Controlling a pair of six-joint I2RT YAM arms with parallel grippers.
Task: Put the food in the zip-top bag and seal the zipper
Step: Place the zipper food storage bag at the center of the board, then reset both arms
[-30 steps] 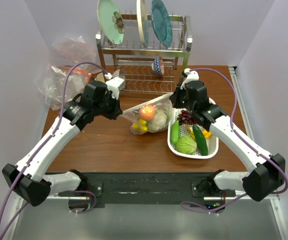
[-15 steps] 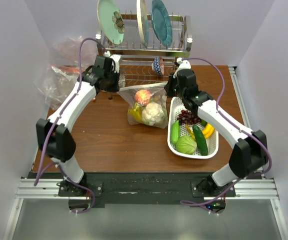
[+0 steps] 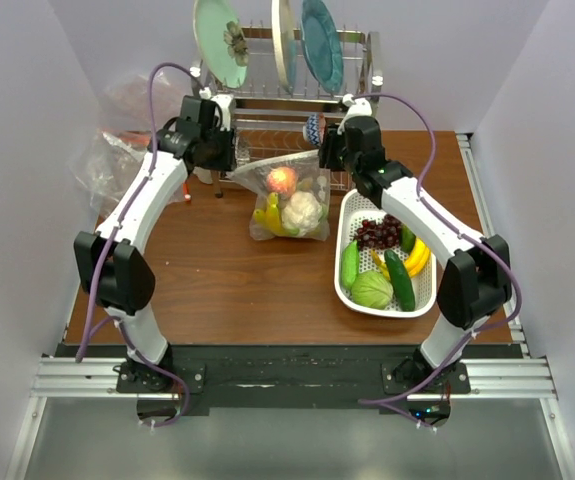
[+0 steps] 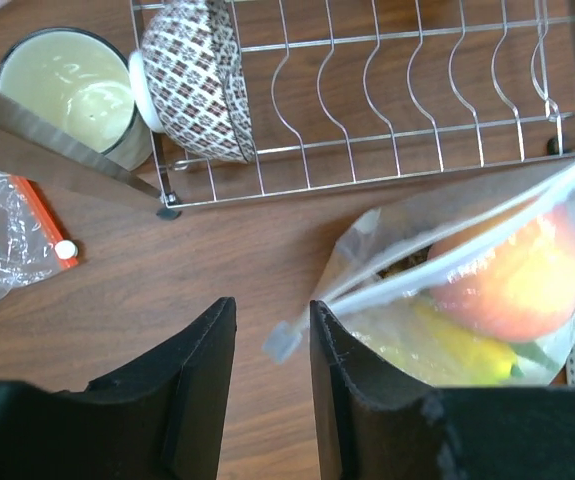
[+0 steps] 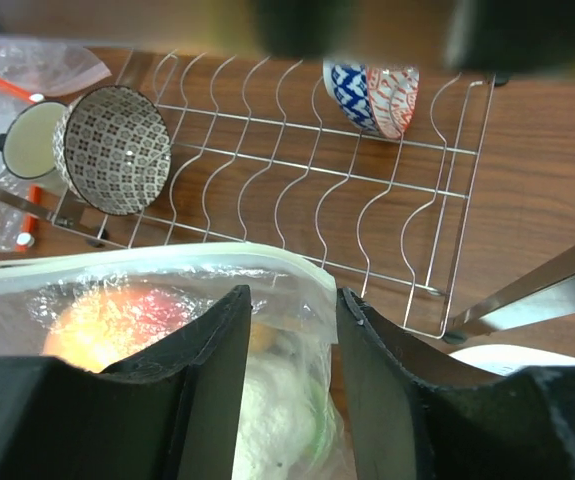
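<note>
One zip-top bag (image 3: 289,205) has its rim well above the tabletop (image 3: 217,290) between the two claws, just in front of the dish rack (image 3: 287,98). Inside it are one peach (image 3: 282,180), one bunch of bananas (image 3: 266,216) and one pale green-white piece (image 3: 303,211). The zipper (image 4: 367,292) runs crosswise from claw to claw on the side facing the rack — the bag's body stretches toward the near edge. The left claw (image 4: 270,308) is spread, with the zipper's end tab showing in the gap. The right claw (image 5: 293,295) is spread too, the bag's rim visible between its fingers. Right of the bag, one white basket (image 3: 387,312) holds one cluster of grapes (image 3: 372,233) among other vegetables. The rack carries three plates (image 3: 217,40) and two bowls (image 4: 195,75). One cup (image 4: 67,85) and a heap of clear plastic (image 3: 112,160) sit to the left.
</note>
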